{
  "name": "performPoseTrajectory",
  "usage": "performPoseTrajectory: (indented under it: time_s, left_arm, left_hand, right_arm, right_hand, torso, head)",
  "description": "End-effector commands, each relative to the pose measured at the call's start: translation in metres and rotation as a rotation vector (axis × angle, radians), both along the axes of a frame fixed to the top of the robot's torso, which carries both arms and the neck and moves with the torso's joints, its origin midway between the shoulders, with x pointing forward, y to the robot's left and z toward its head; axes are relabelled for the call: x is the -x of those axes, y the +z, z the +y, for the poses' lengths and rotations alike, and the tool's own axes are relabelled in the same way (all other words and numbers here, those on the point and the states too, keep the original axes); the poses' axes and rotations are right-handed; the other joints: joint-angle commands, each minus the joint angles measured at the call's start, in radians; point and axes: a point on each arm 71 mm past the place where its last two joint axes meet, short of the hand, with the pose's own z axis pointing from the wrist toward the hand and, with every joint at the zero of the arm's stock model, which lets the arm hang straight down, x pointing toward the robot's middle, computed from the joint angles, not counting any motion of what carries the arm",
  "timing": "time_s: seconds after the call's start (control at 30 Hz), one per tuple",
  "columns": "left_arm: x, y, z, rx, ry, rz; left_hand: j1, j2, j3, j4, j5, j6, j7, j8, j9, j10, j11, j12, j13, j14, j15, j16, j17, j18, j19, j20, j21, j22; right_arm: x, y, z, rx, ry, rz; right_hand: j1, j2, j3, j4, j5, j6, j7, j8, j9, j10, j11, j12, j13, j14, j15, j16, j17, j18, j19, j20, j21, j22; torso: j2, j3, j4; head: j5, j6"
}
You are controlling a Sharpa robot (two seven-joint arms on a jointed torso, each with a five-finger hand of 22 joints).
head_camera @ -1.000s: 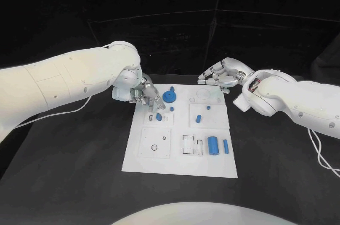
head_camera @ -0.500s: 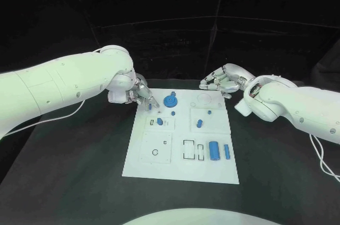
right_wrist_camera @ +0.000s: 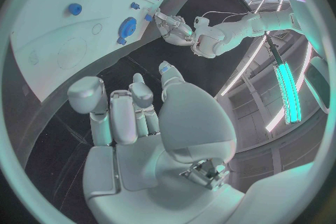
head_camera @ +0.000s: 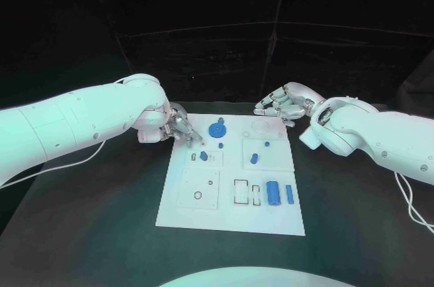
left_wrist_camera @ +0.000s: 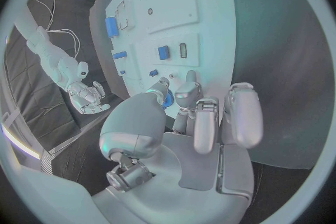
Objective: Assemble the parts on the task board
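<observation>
Task board [head_camera: 185, 212] lay mid-table, left hand [head_camera: 177, 129] at its far left corner, right hand [head_camera: 282, 103] behind its far right corner, round part [head_camera: 217, 129] on board's far end.

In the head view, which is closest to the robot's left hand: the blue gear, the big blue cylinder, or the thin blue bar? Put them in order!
From the left hand:
1. Blue gear, top of the board, beside the hand.
2. Big blue cylinder, lower right.
3. Thin blue bar, just right of the cylinder.

Task board [head_camera: 194, 219] at table centre. Left hand [head_camera: 176, 127] at board's 10 o'clock corner, beside blue gear [head_camera: 216, 129]. Right hand [head_camera: 282, 103] off 1 o'clock corner, fingers curled, empty.
</observation>
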Motion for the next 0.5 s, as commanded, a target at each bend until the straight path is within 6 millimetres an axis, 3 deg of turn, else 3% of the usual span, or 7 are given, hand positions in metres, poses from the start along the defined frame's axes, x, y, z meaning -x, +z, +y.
performPoseTrajectory:
  time_s: [0.03, 0.23, 0.33, 0.37, 0.4, 0.43, 0.5]
  left_arm:
    - [0.003, 0.002, -0.004, 0.102, 0.002, -0.054]
    - [0.016, -0.001, 0.0, 0.147, 0.004, -0.061]
    - [0.022, -0.002, 0.002, 0.159, 0.0, -0.06]
    - [0.025, -0.002, 0.002, 0.163, -0.003, -0.058]
    - [0.027, -0.003, 0.003, 0.164, -0.004, -0.056]
    - [0.028, -0.003, 0.003, 0.165, -0.006, -0.054]
    - [0.03, -0.004, 0.003, 0.166, -0.008, -0.051]
  left_hand:
    - [0.008, 0.02, -0.008, 0.011, 0.003, 0.011, 0.005, -0.021, -0.031, 0.007, 0.006, 0.011, 0.004, 0.105, 0.006, 0.003, 0.263, 0.002, 0.015, 0.011, 0.009, 0.005]
    - [0.053, 0.085, 0.023, 0.008, 0.003, 0.031, 0.01, -0.054, -0.083, 0.011, 0.008, 0.02, 0.006, 0.105, 0.008, 0.003, 0.263, 0.001, 0.017, 0.012, 0.013, 0.01]
    - [0.153, 0.118, 0.132, -0.077, 0.01, 0.027, 0.005, -0.075, -0.109, 0.007, 0.002, 0.021, 0.007, 0.105, 0.003, 0.003, 0.263, 0.001, 0.018, 0.01, 0.015, 0.013]
    - [0.163, 0.086, 0.27, -0.142, 0.025, 0.052, 0.022, -0.092, -0.143, -0.003, 0.014, 0.018, 0.005, 0.105, 0.006, 0.003, 0.263, -0.001, 0.019, 0.01, 0.015, 0.014]
    - [0.137, 0.052, 0.368, -0.169, 0.032, 0.069, 0.03, -0.106, -0.17, -0.005, 0.019, 0.018, 0.002, 0.105, 0.01, 0.003, 0.263, 0.0, 0.019, 0.011, 0.015, 0.014]
    - [0.111, 0.028, 0.452, -0.182, 0.039, 0.077, 0.027, -0.116, -0.19, -0.003, 0.015, 0.02, 0.0, 0.105, 0.009, 0.003, 0.263, 0.001, 0.019, 0.014, 0.015, 0.015]
    - [0.07, -0.002, 0.55, -0.189, 0.038, 0.092, 0.022, -0.125, -0.213, -0.001, 0.014, 0.021, -0.003, 0.105, 0.017, 0.003, 0.263, 0.001, 0.018, 0.016, 0.016, 0.016]
  right_arm:
    - [0.0, 0.001, 0.0, -0.003, 0.008, -0.001]
    - [0.0, 0.001, 0.0, -0.003, 0.007, -0.001]
    - [-0.001, 0.001, -0.001, -0.002, 0.007, 0.0]
    - [-0.001, 0.001, -0.001, -0.002, 0.007, 0.0]
    - [-0.001, 0.001, -0.001, -0.002, 0.007, 0.0]
    - [-0.001, 0.0, -0.001, -0.002, 0.006, 0.0]
    - [-0.001, 0.0, -0.001, -0.002, 0.007, 0.0]
  right_hand:
    - [0.008, 0.004, -0.007, 0.0, 0.003, 0.004, -0.003, 0.005, 0.001, -0.006, -0.002, 0.003, 0.0, 0.037, -0.004, -0.006, 0.0, 0.018, -0.003, -0.007, -0.003, -0.001]
    - [0.008, 0.004, -0.007, 0.0, 0.003, 0.004, -0.003, 0.005, 0.001, -0.006, -0.002, 0.003, 0.0, 0.037, -0.004, -0.006, 0.0, 0.018, -0.003, -0.007, -0.003, -0.001]
    - [0.009, 0.005, -0.006, 0.0, 0.004, 0.004, -0.003, 0.005, 0.001, -0.005, -0.002, 0.004, 0.001, 0.038, -0.004, -0.005, 0.0, 0.018, -0.003, -0.007, -0.003, 0.0]
    - [0.009, 0.006, -0.006, 0.001, 0.004, 0.004, -0.003, 0.006, 0.001, -0.005, -0.003, 0.005, 0.002, 0.038, -0.004, -0.005, 0.001, 0.018, -0.003, -0.007, -0.003, 0.0]
    - [0.009, 0.006, -0.006, 0.001, 0.004, 0.004, -0.003, 0.006, 0.001, -0.005, -0.003, 0.005, 0.002, 0.038, -0.004, -0.005, 0.001, 0.018, -0.003, -0.007, -0.003, 0.0]
    - [0.009, 0.006, -0.006, 0.001, 0.004, 0.004, -0.003, 0.006, 0.001, -0.005, -0.003, 0.005, 0.002, 0.038, -0.004, -0.005, 0.001, 0.018, -0.003, -0.007, -0.003, 0.0]
    - [0.009, 0.006, -0.006, 0.001, 0.004, 0.004, -0.003, 0.006, 0.001, -0.005, -0.003, 0.005, 0.002, 0.038, -0.004, -0.005, 0.001, 0.018, -0.003, -0.007, -0.003, 0.0]
  torso:
    - [-0.001, 0.0001, 0.0007]
    - [-0.001, -0.0003, 0.0018]
    - [-0.001, -0.0009, 0.0021]
    - [-0.001, -0.0005, 0.0021]
    - [0.0, -0.0003, 0.0017]
    - [0.0, 0.0001, 0.0013]
    - [0.0, 0.0, 0.0006]
  head:
    - [-0.001, -0.001]
    - [-0.002, -0.002]
    - [-0.003, -0.002]
    - [-0.002, -0.002]
    - [-0.001, -0.002]
    - [-0.001, -0.003]
    - [0.0, -0.003]
